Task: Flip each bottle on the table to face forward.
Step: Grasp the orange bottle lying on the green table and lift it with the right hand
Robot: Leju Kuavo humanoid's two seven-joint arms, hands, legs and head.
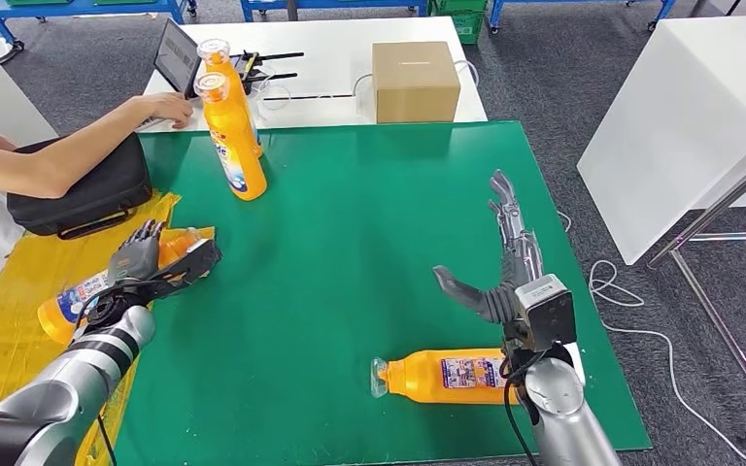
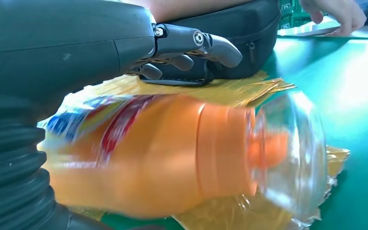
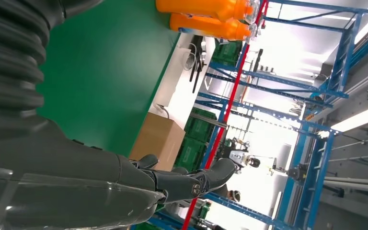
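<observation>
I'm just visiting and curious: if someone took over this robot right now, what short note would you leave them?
Left robot hand: open, at an orange bottle lying over the yellow sheet at the green mat's edge.
Right robot hand: open, above the mat, holding nothing.
Second bottle lies on its side near the right arm.
Two bottles stand upright at the far side, near a person's arm.
Left to do: the bottle on the yellow sheet and the lying one.

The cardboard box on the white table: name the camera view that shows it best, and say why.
The head view shows the cardboard box best: whole, sharp, standing on the white table beyond the green mat. The right wrist view catches it turned and partly behind the right hand. In the left wrist view I cannot make it out.
</observation>
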